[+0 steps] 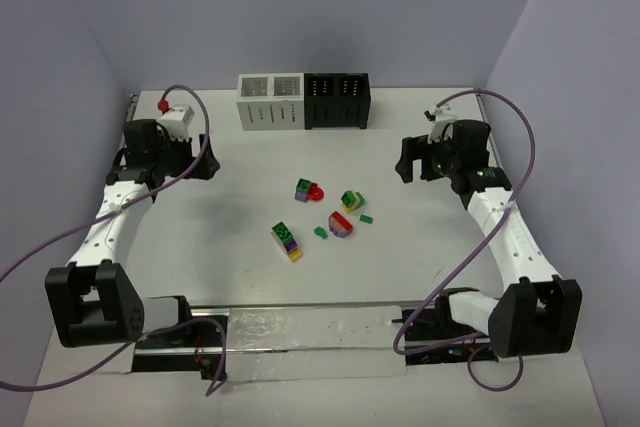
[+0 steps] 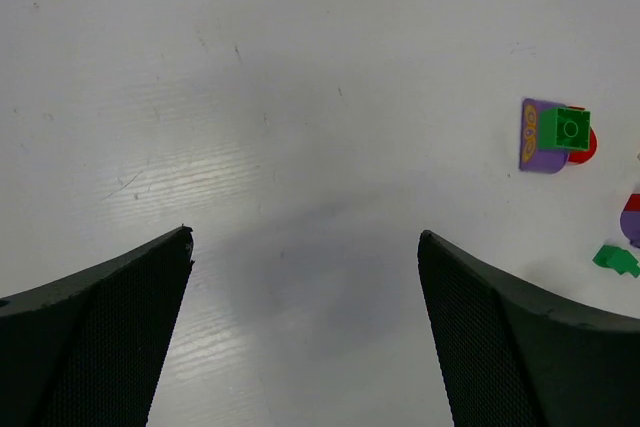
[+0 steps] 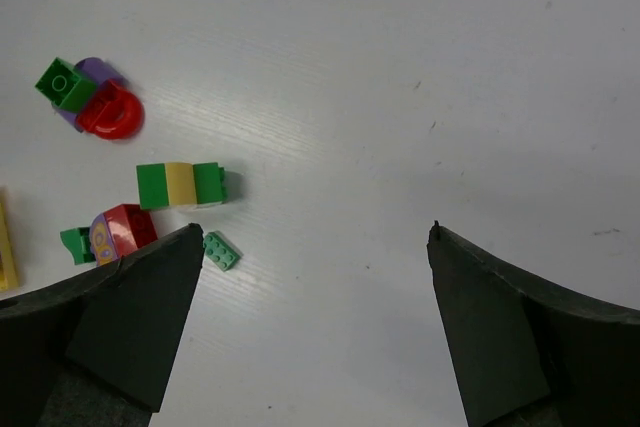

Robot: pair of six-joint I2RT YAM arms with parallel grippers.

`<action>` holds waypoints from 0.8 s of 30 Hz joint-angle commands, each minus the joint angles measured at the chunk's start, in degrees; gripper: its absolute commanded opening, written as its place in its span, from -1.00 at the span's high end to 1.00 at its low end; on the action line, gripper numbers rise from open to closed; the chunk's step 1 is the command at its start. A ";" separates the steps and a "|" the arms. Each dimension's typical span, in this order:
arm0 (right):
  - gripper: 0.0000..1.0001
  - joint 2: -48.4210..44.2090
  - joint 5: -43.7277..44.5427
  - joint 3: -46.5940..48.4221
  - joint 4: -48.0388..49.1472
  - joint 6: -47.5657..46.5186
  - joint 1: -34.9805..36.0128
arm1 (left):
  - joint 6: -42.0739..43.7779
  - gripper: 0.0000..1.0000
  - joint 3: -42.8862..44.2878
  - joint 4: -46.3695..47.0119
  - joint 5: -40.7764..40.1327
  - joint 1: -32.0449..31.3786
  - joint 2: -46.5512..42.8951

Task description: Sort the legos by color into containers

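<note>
From above, we are looking at the legos (image 1: 321,215) lying in a loose cluster in the middle of the worktop (image 1: 230,217), well apart from the bins. The white bin (image 1: 270,102) and the black bin (image 1: 337,100) are standing joined in one row at the far edge. The left pincer (image 1: 205,163) is hovering at the far left and the right pincer (image 1: 404,169) at the far right, both pointing toward the middle and touching no brick.

In the left wrist view, we are seeing the left pincer gaping wide over bare worktop, with nothing between its fingers (image 2: 100,337). A purple stack (image 2: 540,137), topped with green and backed by red, is lying off to its right.

In the right wrist view, the right pincer is likewise spread wide and gripping nothing. To its left are lying a green-yellow bar (image 3: 180,185), a small green plate (image 3: 221,250) just beside the left finger, and a red-purple piece (image 3: 120,229) partly hidden behind that finger.
</note>
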 commanded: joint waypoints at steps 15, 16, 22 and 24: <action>-1.00 1.57 -5.90 3.77 -3.56 -2.46 0.32 | 36.72 -0.97 2.74 -11.54 15.22 -16.50 -3.85; -1.00 1.88 -6.36 4.00 -3.96 -2.54 0.31 | 41.20 -0.95 4.74 -14.19 18.02 -17.18 -2.84; -1.00 3.49 -7.12 4.93 -5.17 -2.88 0.39 | 65.54 -0.90 16.11 -30.68 22.09 -24.73 5.77; -1.00 4.32 -8.41 5.42 -5.89 -3.05 0.39 | 69.91 -0.86 19.87 -36.04 21.39 -27.51 9.65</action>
